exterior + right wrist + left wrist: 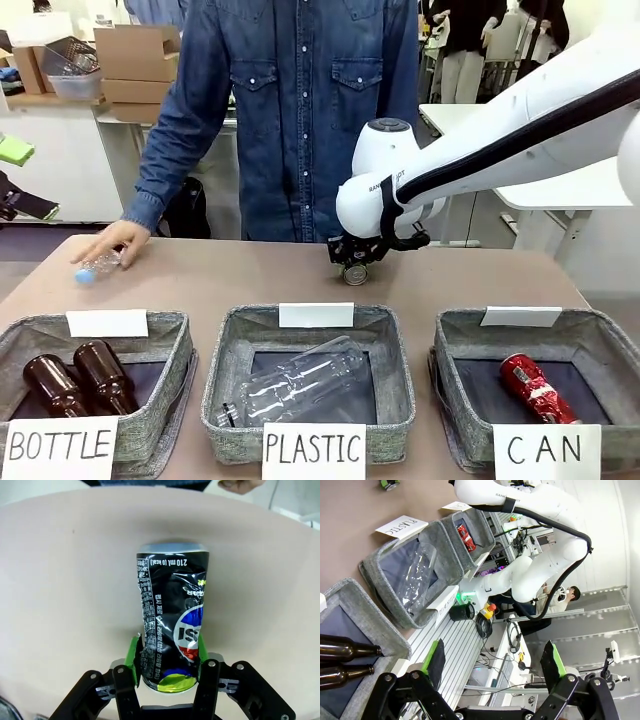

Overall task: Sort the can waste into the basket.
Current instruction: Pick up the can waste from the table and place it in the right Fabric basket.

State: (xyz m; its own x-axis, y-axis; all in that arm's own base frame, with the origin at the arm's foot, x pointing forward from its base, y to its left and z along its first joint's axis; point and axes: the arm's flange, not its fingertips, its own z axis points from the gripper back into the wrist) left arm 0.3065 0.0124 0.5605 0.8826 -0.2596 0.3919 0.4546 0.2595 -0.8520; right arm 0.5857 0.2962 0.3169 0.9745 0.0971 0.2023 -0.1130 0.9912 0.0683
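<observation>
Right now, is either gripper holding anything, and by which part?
The right gripper is shut on the black can, its pads on the can's sides near one end. The left gripper is open and holds nothing.

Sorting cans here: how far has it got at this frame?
Done: the red can lies in the CAN basket. In hand: the right gripper is shut on the dark can over the table. Left: carrying it to that basket. The left gripper is open.
</observation>
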